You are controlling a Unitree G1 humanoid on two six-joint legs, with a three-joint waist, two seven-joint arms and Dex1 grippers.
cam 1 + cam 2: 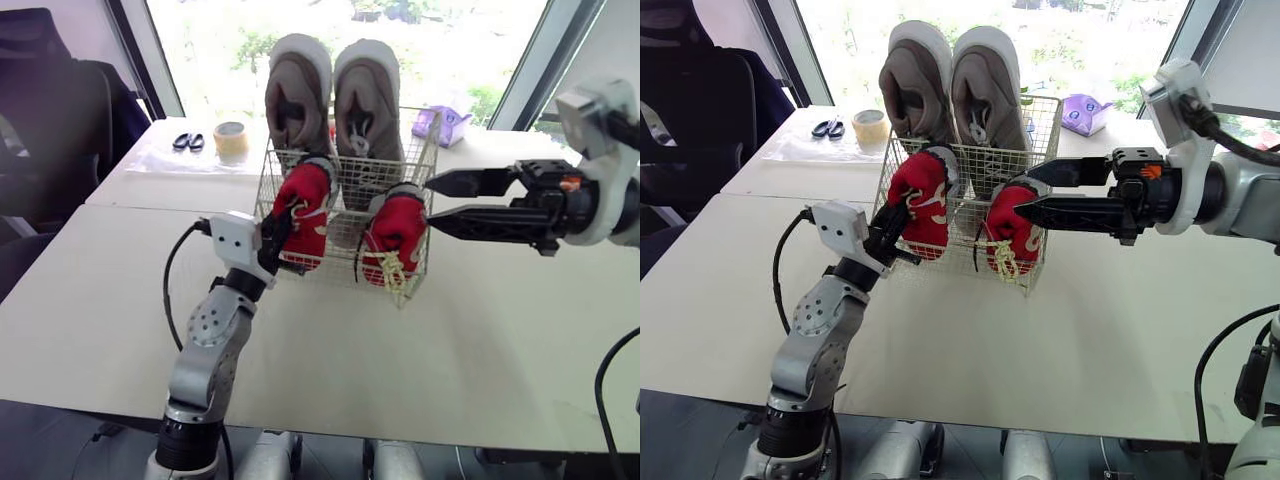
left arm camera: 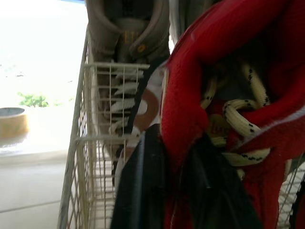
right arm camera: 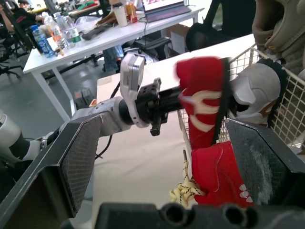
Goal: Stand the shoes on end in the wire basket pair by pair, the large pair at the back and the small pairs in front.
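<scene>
**A:** Where do the shoes stand?

**B:** The big grey pair (image 1: 365, 95) is on end at the far side of the wire basket (image 1: 418, 160), on the table (image 1: 500, 330). The two red ones stand upright in front: the left red shoe (image 1: 305, 210) and the right red shoe (image 1: 395, 235), whose laces hang low by the near wire.

**A:** And the grippers?

**B:** The left gripper (image 1: 280, 245) has its jaws closed on the edge of the left red shoe. The right gripper (image 1: 430, 198) hovers at the basket's right side with its jaws wide apart. It holds nothing, and its tips are just beside the right red shoe.

**A:** How should this step be finished?

**B:** I'd press the left shoe straight down until it sits firmly, snug against the grey shoe behind. Then open slowly so it doesn't tip. The right gripper could steady its neighbour, but it should mind those laces snagging on the wire.
</scene>
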